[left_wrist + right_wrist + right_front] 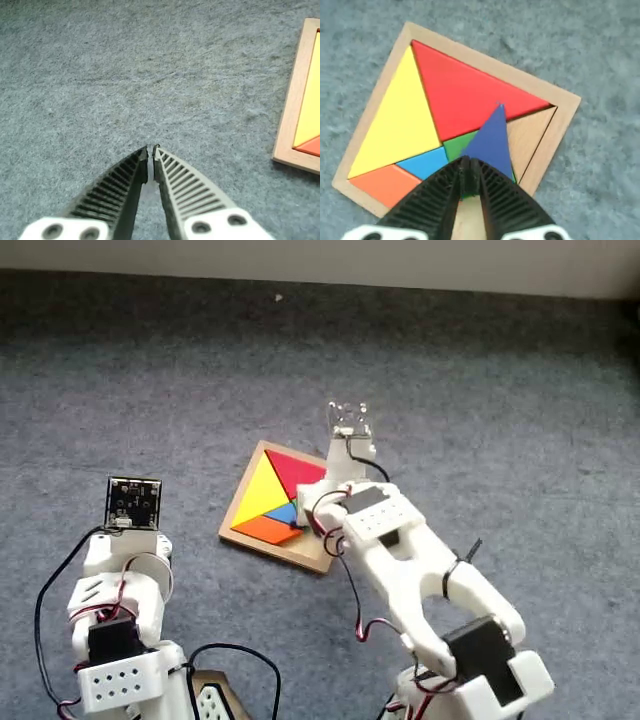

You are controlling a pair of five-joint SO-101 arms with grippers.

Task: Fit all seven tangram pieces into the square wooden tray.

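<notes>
Five pieces (400, 120) sat in the tray (495, 70); over it the right gripper (469, 162) was shut above the blue triangle (490, 142), probably bound for its bare corner (532, 132); left gripper (151, 149) closed.

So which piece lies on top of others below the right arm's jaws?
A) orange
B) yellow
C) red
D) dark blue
D: the dark blue triangle lies below the right arm's jaws, on top of other pieces in the tray, while the yellow, orange and red pieces lie flat in it.
</notes>
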